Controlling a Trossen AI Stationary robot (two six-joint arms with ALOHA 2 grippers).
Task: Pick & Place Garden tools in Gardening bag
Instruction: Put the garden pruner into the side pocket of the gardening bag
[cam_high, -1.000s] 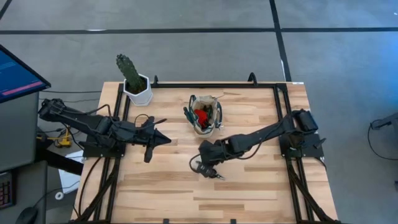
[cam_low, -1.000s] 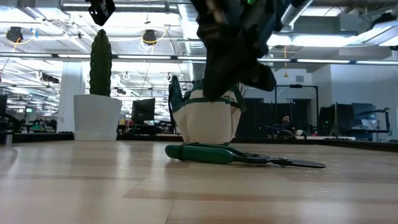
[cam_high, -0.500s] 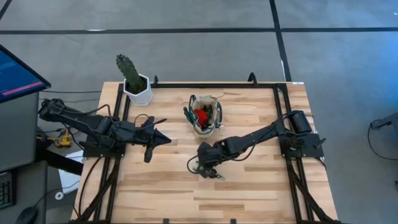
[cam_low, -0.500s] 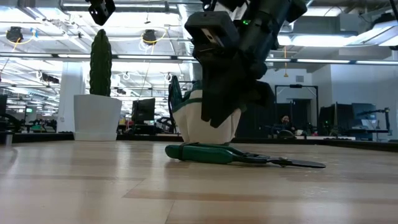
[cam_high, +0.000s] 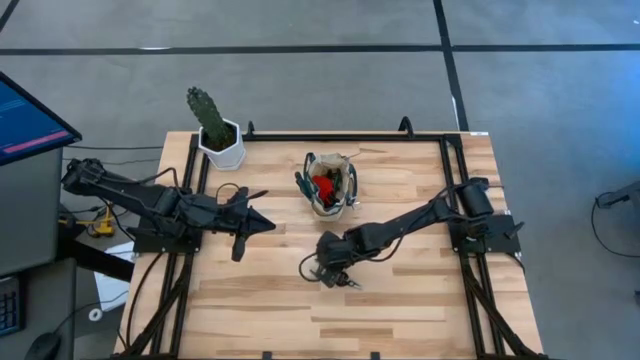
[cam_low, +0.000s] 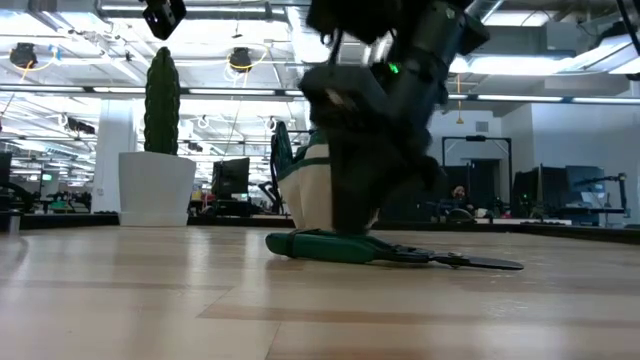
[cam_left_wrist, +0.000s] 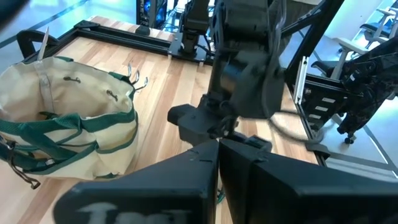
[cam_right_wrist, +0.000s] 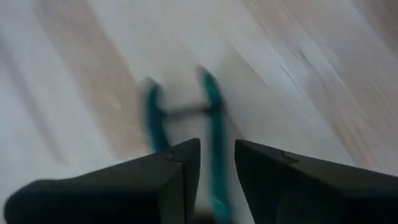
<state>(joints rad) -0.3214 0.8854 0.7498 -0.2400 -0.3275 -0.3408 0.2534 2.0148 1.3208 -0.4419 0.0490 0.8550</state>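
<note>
Green-handled pruning shears (cam_high: 338, 280) lie flat on the wood table, in front of the beige gardening bag (cam_high: 332, 185), which stands upright with tools and a red item inside. My right gripper (cam_high: 323, 270) is down over the shears' handles, pointing steeply down and open. One green handle (cam_right_wrist: 214, 106) runs into the gap between its fingers. In the low view the gripper (cam_low: 350, 228) reaches the top of the shears (cam_low: 400, 250). My left gripper (cam_high: 268, 226) waits shut above the table's left part. My right gripper comes at the shears' handles from above, a finger on either side of one green handle (cam_right_wrist: 216, 134). I cannot tell whether the fingers touch it. The shears lie flat on the table.
A cactus in a white pot (cam_high: 220, 145) stands at the far left corner. The bag (cam_left_wrist: 62, 118) stands just beyond the shears. Bare wood lies toward the near edge and to the right.
My right gripper has sunk toward the shears, from well above them down to their handles. The shears have stayed where they were on the table.
</note>
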